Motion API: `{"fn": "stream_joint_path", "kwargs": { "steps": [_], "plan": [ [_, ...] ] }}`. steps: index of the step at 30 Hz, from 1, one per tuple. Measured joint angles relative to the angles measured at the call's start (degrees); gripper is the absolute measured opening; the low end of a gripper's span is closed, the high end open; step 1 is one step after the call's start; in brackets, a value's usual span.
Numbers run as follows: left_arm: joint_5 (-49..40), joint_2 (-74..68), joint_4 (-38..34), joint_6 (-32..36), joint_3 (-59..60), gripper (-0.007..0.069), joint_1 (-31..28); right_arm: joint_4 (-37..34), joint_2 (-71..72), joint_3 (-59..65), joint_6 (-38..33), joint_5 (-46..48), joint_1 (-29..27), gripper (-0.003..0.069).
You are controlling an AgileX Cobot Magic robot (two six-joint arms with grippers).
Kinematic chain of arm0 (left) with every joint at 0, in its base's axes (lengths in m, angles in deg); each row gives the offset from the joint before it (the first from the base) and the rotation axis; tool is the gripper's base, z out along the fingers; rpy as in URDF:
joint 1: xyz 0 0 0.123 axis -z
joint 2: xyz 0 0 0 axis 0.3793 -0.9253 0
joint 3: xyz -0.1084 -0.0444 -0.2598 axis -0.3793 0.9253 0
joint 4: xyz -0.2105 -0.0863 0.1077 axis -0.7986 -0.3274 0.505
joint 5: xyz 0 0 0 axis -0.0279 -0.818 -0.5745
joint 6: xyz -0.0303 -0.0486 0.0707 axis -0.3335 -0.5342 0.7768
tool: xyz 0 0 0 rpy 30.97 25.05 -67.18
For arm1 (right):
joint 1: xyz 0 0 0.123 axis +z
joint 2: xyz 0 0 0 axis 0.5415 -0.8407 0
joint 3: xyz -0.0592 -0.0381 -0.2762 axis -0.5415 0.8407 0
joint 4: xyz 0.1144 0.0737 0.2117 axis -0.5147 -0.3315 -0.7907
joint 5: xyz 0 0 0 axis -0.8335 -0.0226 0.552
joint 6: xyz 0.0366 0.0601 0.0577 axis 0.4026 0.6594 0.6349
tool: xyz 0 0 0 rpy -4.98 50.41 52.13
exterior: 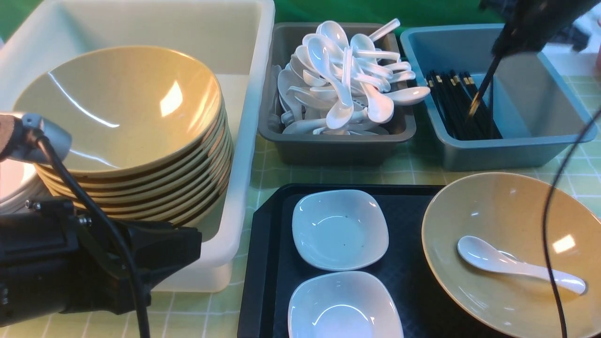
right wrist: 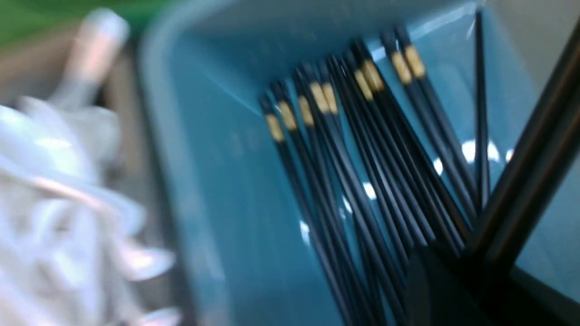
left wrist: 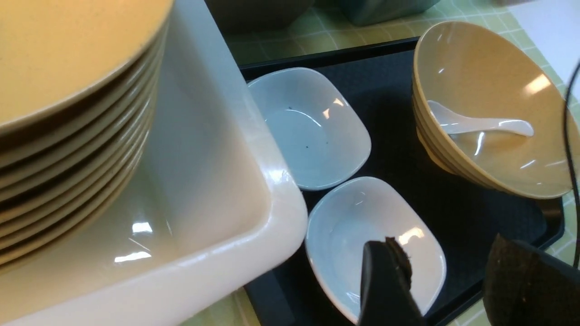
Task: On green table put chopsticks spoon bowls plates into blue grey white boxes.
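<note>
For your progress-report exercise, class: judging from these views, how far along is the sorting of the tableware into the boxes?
Done: bowls stacked in the white box, spoons in the grey box, chopsticks in the blue box. In hand: the right gripper holds further chopsticks over that blue box. Still to do: two plates, a stack of bowls and a spoon on the tray.

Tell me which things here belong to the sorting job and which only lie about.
Job:
- chopsticks
- spoon
- bowls on the tray
- two plates
- white box, grey box, blue box

Lying about:
- black tray
- cable
</note>
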State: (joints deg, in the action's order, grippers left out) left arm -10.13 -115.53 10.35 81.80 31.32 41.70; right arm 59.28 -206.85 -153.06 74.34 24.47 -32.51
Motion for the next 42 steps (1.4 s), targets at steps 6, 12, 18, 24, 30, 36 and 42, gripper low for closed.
{"fn": "stream_joint_path", "kwargs": {
  "steps": [6, 12, 18, 24, 30, 36, 42],
  "plan": [
    [-0.84, 0.00, -1.61, 0.00, 0.00, 0.0272, 0.00, -0.11, -4.70, -0.12, -2.15, 0.30, 0.00, 0.0115],
    [-2.06, 0.00, -1.66, 0.00, 0.00, 0.0272, 0.00, -0.23, -3.63, -0.27, -4.68, 1.59, 0.00, 0.0269],
    [-2.12, 0.00, -1.70, 0.00, 0.00, 0.0272, 0.00, -1.12, 2.53, 0.00, -7.75, 6.03, -0.02, 0.0461],
    [-3.68, 0.19, -1.91, 0.72, 0.00, 0.0272, 0.00, -6.64, 13.95, 5.83, -22.40, 7.55, 1.14, 0.0493],
    [-8.32, 0.48, -3.64, 5.73, -4.04, 0.0272, 0.00, -7.79, 28.94, 18.00, -43.07, 20.62, 7.64, 0.0496],
    [-10.81, 0.53, -4.36, 8.23, -10.09, 0.0272, 0.61, -4.48, 35.88, 35.57, -53.75, 20.62, 10.02, 0.0496],
    [-11.88, 0.53, -4.31, 13.13, -11.82, 0.0272, 3.41, 5.10, 35.42, 53.12, -61.57, 13.99, 10.02, 0.0496]
  ]
}}
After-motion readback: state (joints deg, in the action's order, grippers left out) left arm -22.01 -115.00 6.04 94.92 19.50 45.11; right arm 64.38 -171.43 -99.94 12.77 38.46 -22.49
